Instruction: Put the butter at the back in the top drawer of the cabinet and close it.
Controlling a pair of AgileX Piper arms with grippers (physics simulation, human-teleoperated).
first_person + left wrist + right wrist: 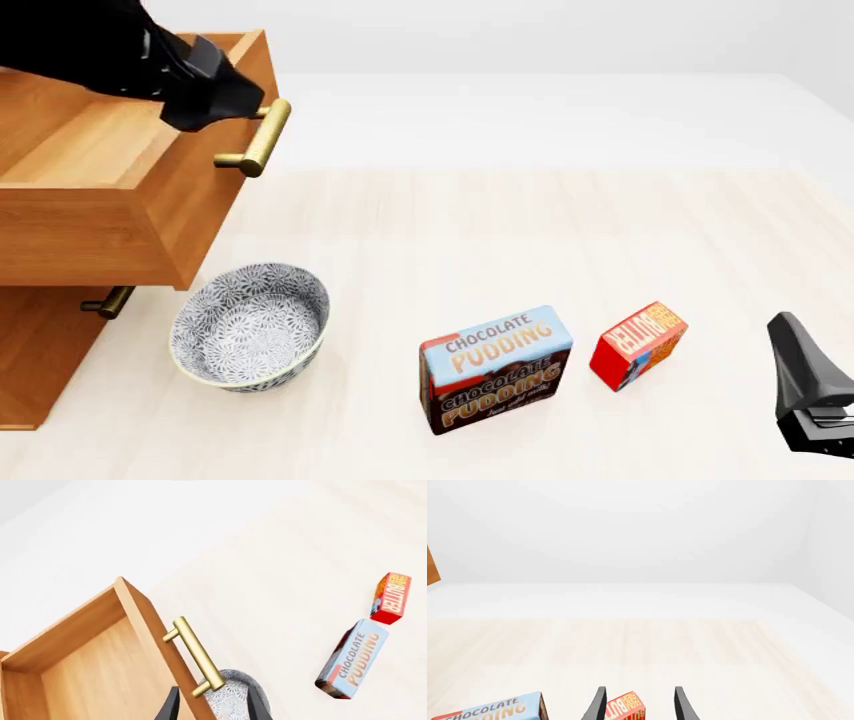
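The top drawer (100, 190) of the cabinet (40, 350) is standing pulled out and is holding nothing visible, so opening looks done; picking, placing and closing are remaining. The butter (638, 344) is lying on the bench (534, 230), right of the "CHOCOLATE PUDDING" box (495, 368), reading "BUTTER". The right hand (638, 704) is hovering wide, gripping nothing, near the butter. The left hand (212, 707) is hanging open by the drawer's handle (256, 140).

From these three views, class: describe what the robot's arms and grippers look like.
Both arms are plain black with no visible cables or markings. The left arm looks bulky and angular. The right gripper has two slim, flat, tapering black fingers, as does the left gripper.
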